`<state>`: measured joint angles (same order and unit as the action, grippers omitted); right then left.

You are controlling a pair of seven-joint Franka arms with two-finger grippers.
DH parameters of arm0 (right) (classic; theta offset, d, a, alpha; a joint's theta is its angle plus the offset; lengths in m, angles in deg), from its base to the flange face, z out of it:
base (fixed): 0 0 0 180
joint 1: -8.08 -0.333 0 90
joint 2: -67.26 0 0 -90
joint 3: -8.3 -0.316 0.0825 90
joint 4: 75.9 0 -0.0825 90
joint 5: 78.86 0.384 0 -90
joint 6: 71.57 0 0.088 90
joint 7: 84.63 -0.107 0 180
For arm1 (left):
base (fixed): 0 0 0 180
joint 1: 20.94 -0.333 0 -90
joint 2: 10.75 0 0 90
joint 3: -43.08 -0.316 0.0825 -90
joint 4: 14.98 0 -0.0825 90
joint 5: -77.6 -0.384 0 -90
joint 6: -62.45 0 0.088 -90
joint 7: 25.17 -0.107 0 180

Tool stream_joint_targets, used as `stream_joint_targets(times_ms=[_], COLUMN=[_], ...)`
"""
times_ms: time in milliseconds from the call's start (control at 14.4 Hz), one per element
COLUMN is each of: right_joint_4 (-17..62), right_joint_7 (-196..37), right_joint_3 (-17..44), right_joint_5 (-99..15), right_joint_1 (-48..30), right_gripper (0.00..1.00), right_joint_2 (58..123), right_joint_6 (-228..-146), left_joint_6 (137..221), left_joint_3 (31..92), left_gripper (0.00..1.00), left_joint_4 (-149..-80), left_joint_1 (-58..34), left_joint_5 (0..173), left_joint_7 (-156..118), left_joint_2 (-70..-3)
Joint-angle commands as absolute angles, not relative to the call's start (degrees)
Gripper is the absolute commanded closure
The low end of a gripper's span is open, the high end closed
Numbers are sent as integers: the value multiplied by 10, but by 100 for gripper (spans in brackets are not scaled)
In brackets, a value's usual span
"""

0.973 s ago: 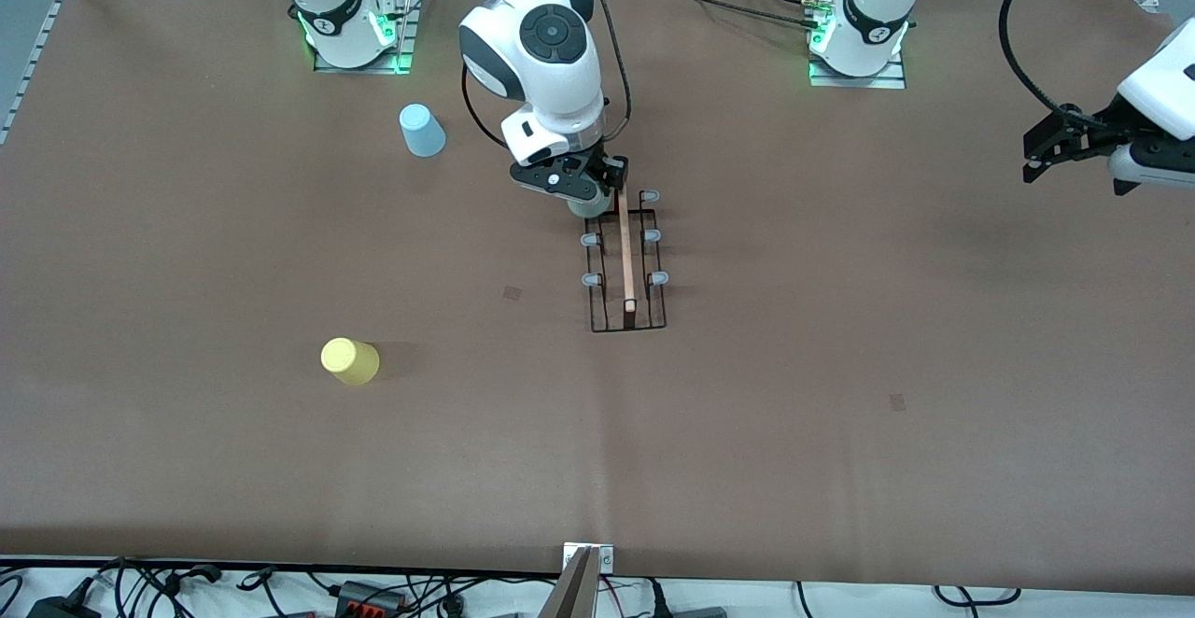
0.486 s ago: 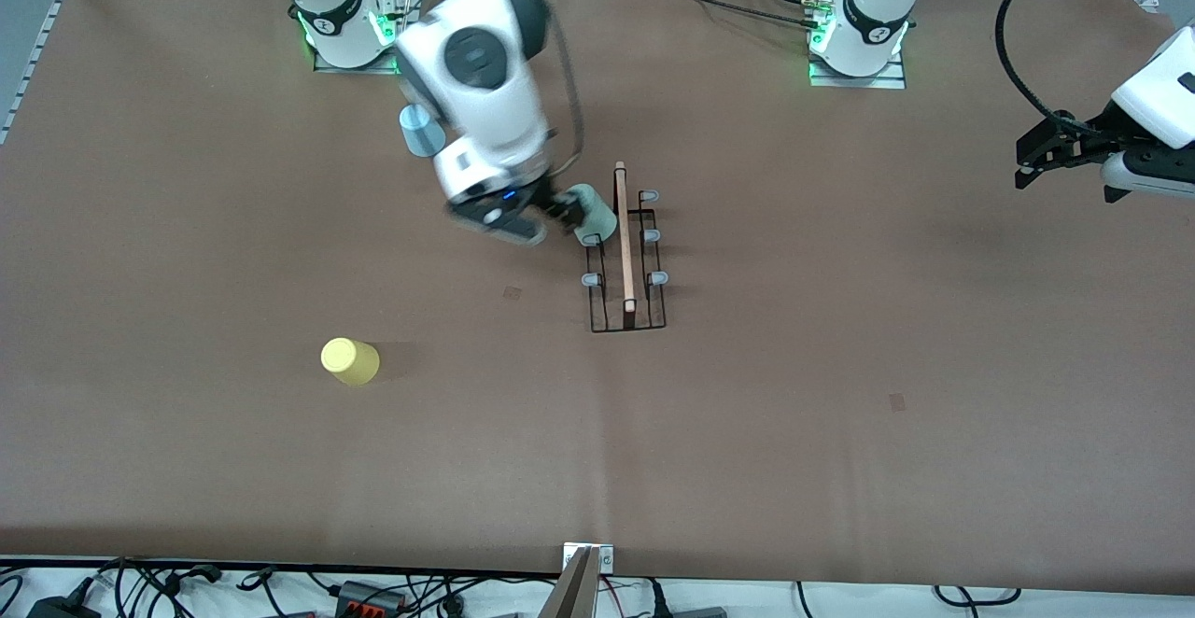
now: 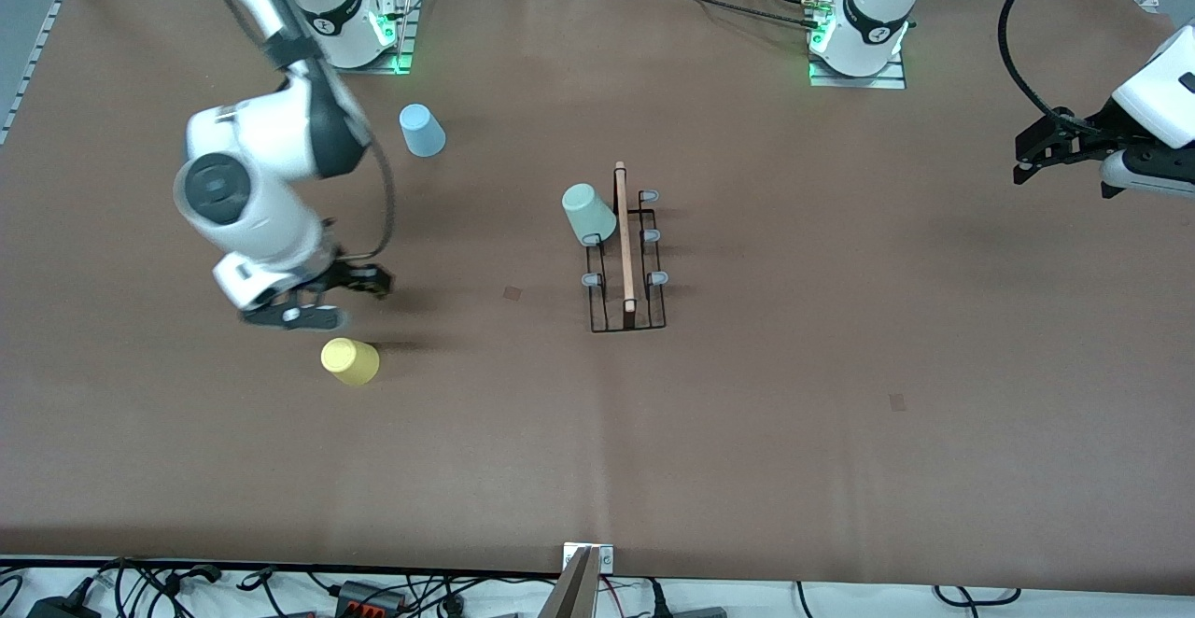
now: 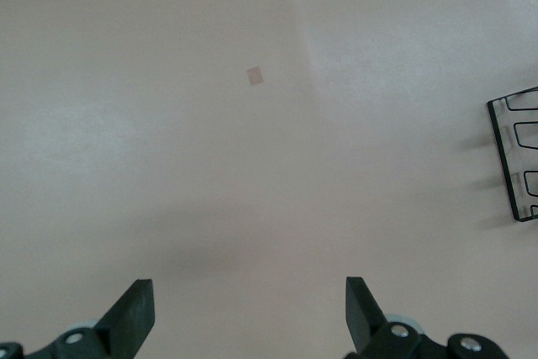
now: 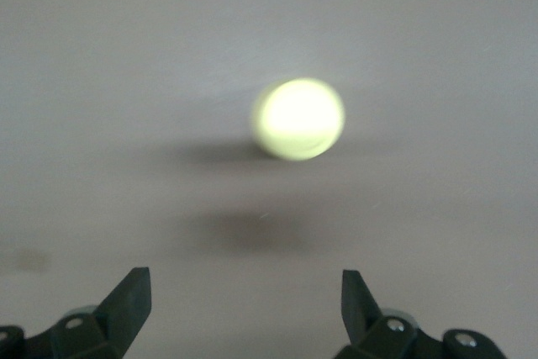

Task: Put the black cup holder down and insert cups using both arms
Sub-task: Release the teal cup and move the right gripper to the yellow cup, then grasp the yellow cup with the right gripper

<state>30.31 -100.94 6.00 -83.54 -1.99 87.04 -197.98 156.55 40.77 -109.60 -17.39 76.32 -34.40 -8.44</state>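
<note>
The black cup holder (image 3: 624,245) stands mid-table, and a corner of its wire base (image 4: 514,157) shows in the left wrist view. A mint green cup (image 3: 588,212) sits upside down on one of its prongs, on the side toward the right arm's end. A yellow cup (image 3: 350,361) (image 5: 298,119) stands upside down nearer the front camera. A light blue cup (image 3: 422,130) stands near the right arm's base. My right gripper (image 3: 344,303) (image 5: 244,292) hangs open and empty well above the table, on its way to the yellow cup. My left gripper (image 3: 1027,161) (image 4: 248,300) waits open over the left arm's end of the table.
The brown table cover carries two small marks (image 3: 513,292) (image 3: 897,401). Cables and a metal bracket (image 3: 583,562) line the table's near edge. The arms' bases (image 3: 355,35) (image 3: 859,39) stand along the edge farthest from the front camera.
My right gripper opened and left the mint green cup on the holder's prong, then swung toward the right arm's end, toward the yellow cup. The left arm barely moved.
</note>
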Motion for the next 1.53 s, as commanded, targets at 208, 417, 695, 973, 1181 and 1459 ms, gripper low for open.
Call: stream_joint_targets(times_ms=[208,417,695,973,1181,1459], right_joint_4=[313,312,312,311,309,308], right_joint_7=[-978,-959,-949,-948,-948,-924], right_joint_3=[60,60,60,60,60,60], right_joint_5=[-840,-840,-841,-841,-841,-841], right_joint_1=[0,11,18,18,17,15], right_gripper=[0,0,0,0,0,70], right_joint_2=[938,963,983,1005,1011,1013], right_joint_6=[-2116,-2160,-2195,-2254,-2255,-2255], left_joint_6=[1552,1552,1551,1552,1551,1551], left_joint_3=[408,408,408,407,407,407], left_gripper=[0,0,0,0,0,0], left_joint_4=[-1076,-1077,-1077,-1077,-1077,-1077], left_joint_1=[-172,-172,-173,-174,-175,-175], left_joint_5=[769,769,769,770,770,770], left_joint_7=[-354,-354,-354,-355,-355,-353], left_joint_2=[-93,-93,-93,-93,-93,-93])
